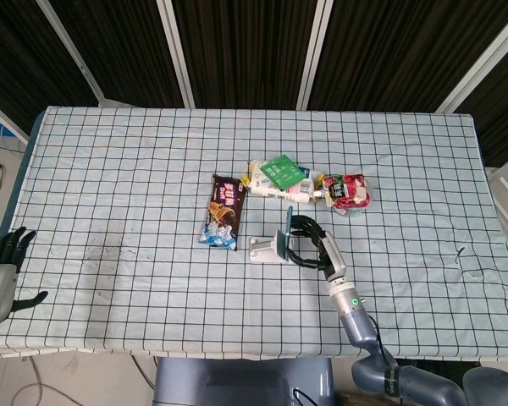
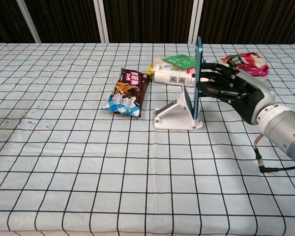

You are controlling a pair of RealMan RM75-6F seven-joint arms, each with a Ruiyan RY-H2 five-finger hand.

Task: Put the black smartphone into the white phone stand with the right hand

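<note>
The black smartphone (image 2: pixel 197 73) stands upright on edge, its lower end down in the white phone stand (image 2: pixel 176 114) near the table's middle. My right hand (image 2: pixel 231 89) is just right of the phone, its fingers (image 2: pixel 210 78) curled against the phone's back and holding it. From the head view the phone (image 1: pixel 287 231) shows as a thin strip above the stand (image 1: pixel 267 249), with the right hand (image 1: pixel 313 241) beside it. My left hand (image 1: pixel 0 271) hangs off the table's left edge, fingers spread, holding nothing.
A dark snack bag (image 2: pixel 127 92) lies left of the stand. Behind it sit a white bottle (image 2: pixel 173 74) with a green packet (image 2: pixel 179 61) on top and a red pouch (image 2: pixel 244 62) at the right. A thin cable (image 2: pixel 265 167) trails under my right wrist.
</note>
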